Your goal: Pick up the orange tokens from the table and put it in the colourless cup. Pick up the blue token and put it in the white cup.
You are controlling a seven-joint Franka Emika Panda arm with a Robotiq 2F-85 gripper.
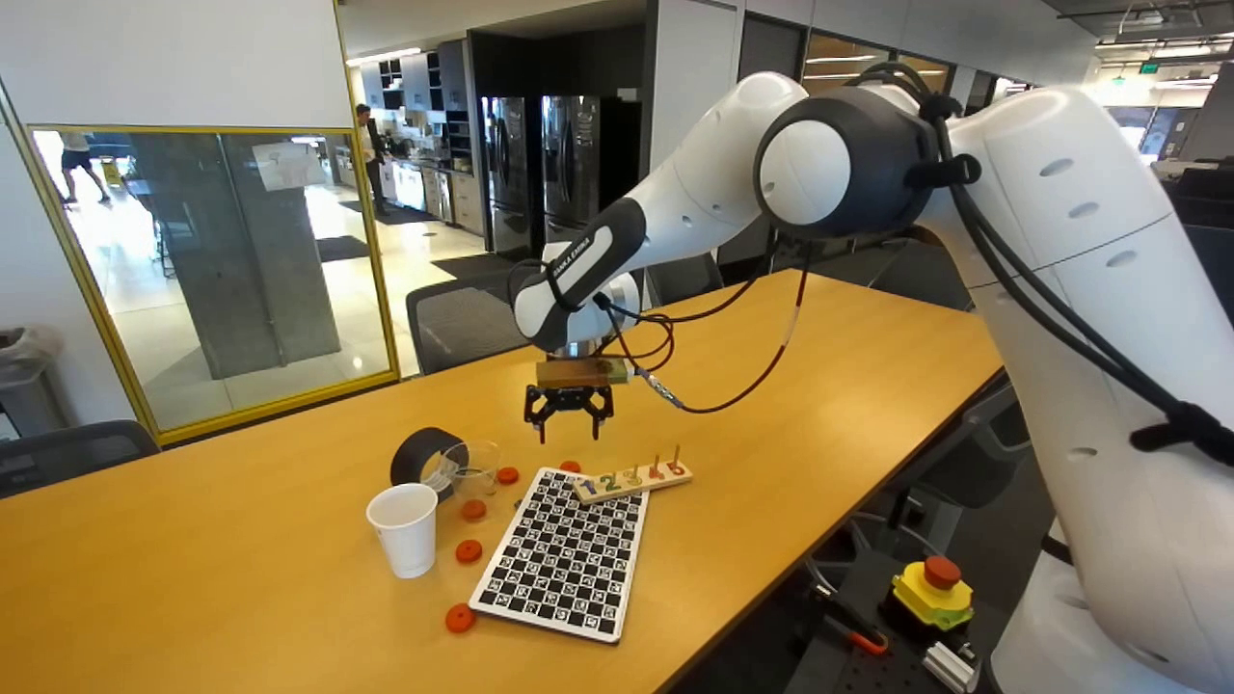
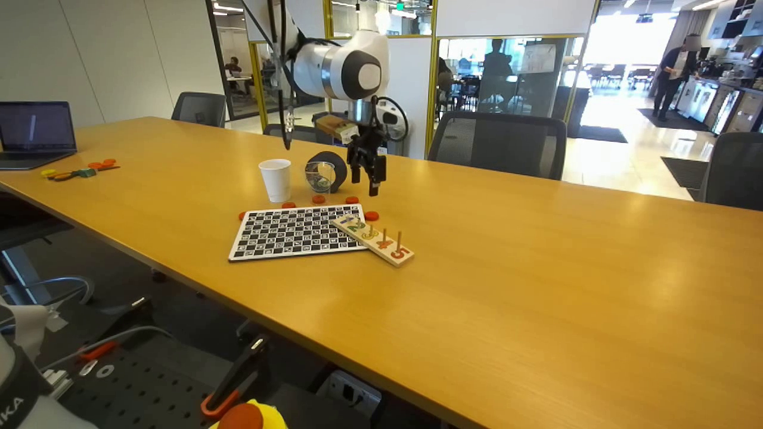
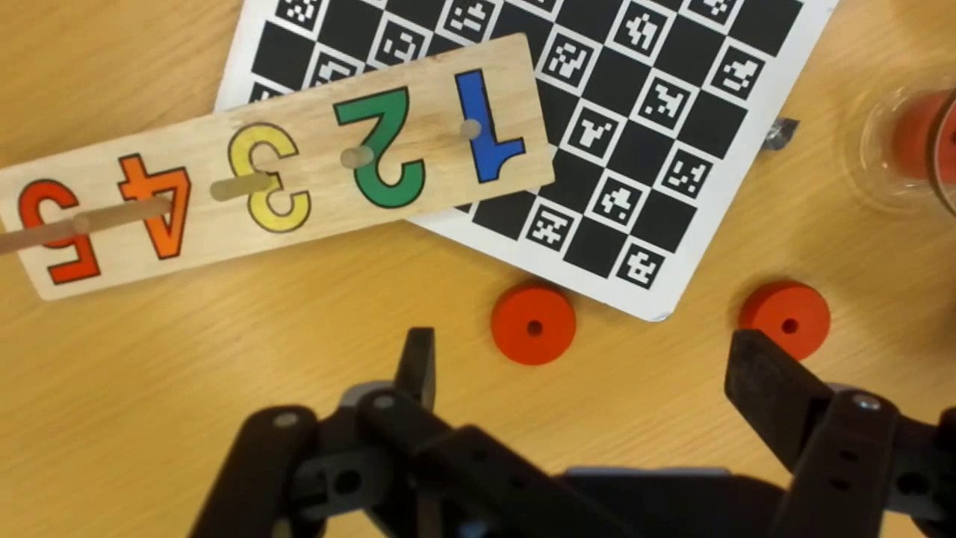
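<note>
Spread wide and empty, the pincer [image 1: 569, 437] hangs over the tabletop [image 1: 819, 405], near the orange tokens [image 3: 532, 341], which lie along the checkered board [image 1: 564, 569] well inside the long edges. Coming down this broad, it could strike a neighbouring token or catch the board's corner as it closes, and a token shoved sideways might jolt the colourless cup [image 1: 479, 470] just beyond. Room opens along the far long edge, toward the end opposite the laptop [image 2: 36, 134].
</note>
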